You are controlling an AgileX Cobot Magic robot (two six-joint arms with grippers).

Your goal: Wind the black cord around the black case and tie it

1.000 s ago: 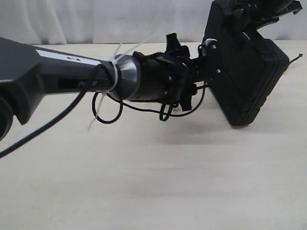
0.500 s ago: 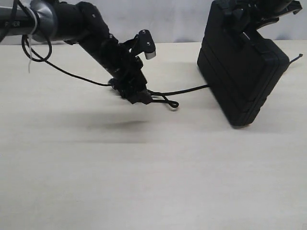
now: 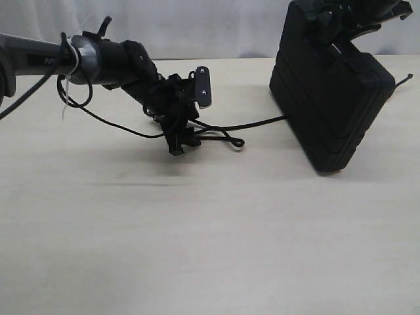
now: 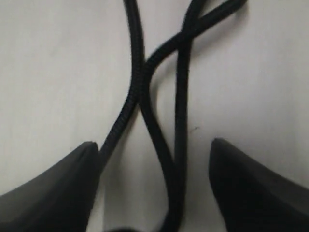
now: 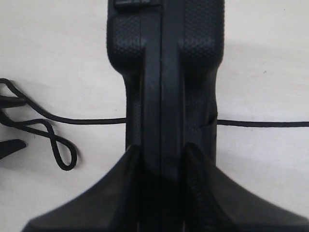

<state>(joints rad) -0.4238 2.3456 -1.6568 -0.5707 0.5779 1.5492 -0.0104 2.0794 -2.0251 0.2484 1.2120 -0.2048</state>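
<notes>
Beige, smooth desk (image 3: pixel 210 249) fills the scene, with a pale wall along its far edge. At the far right, a black rectangular hard-shell plastic case (image 3: pixel 328 98) with a pebbled texture is held tilted, its top leaning to the right and its lowest corner down by the desk; whether that corner touches cannot be told. The right end effector (image 5: pixel 161 159) is clamped on the case, one finger pressed against each broad face, with the seam of the case running between them. A long thin black braided cord (image 3: pixel 256 124) lies on the desk. It passes the case on the side away from the right wrist camera, and a short stretch pokes out past the case's right side. To the left it runs to the middle of the desk, where it folds into a few narrow crossed loops. The left end effector (image 3: pixel 191 117) reaches in from the far left and points down at those loops. Its jaws are spread wide, one finger on each side of the crossed strands, gripping nothing. In the left wrist view the strands lie between the two dark fingertips (image 4: pixel 63 188). A thin smooth black cable (image 3: pixel 108 120) hangs from the left arm, which has a white zip tie (image 3: pixel 67 59) around it.
</notes>
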